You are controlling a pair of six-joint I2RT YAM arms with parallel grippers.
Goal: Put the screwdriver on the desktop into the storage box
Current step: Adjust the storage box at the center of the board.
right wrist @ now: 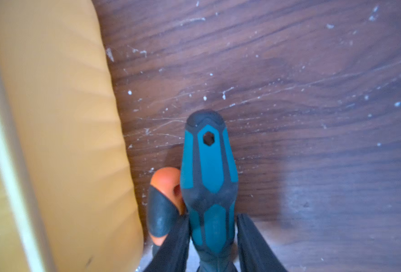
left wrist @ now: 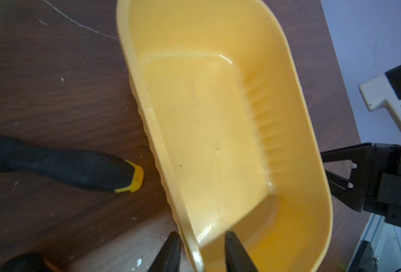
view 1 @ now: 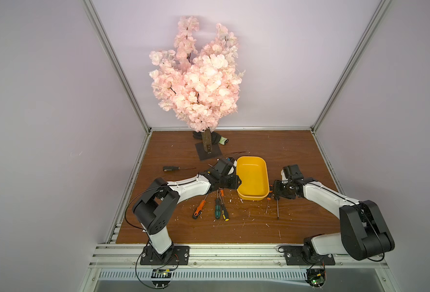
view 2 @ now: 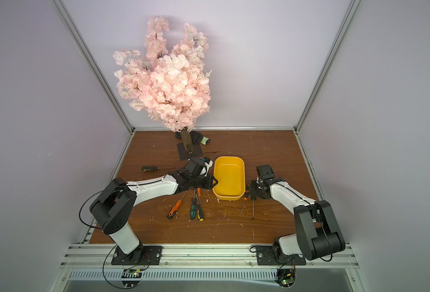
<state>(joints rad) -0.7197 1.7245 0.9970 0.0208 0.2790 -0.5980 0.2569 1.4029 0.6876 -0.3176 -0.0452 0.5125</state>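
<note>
The yellow storage box (view 1: 251,177) (view 2: 229,177) stands mid-desktop (view 1: 272,227) and holds nothing. My left gripper (view 1: 237,182) (left wrist: 201,233) is open and straddles the box's rim, one finger outside and one inside, with a gap beside the inner finger. My right gripper (view 1: 275,193) (right wrist: 213,217) is low at the box's other side. It is part open around the handle of a teal-and-black screwdriver (right wrist: 208,164), which lies on the wood with its shaft (view 1: 277,209) pointing to the front. An orange-and-black screwdriver (right wrist: 164,200) lies against it, next to the box wall (right wrist: 65,117).
Three screwdrivers lie in front of the left arm: orange (view 1: 199,206), green (view 1: 217,208), yellow-black (view 1: 225,209). A black-handled one (view 1: 170,168) lies far left. Another black-and-yellow handle (left wrist: 65,164) lies beside the box. A pink blossom tree (view 1: 196,75) on a dark plate (view 1: 208,151) stands behind.
</note>
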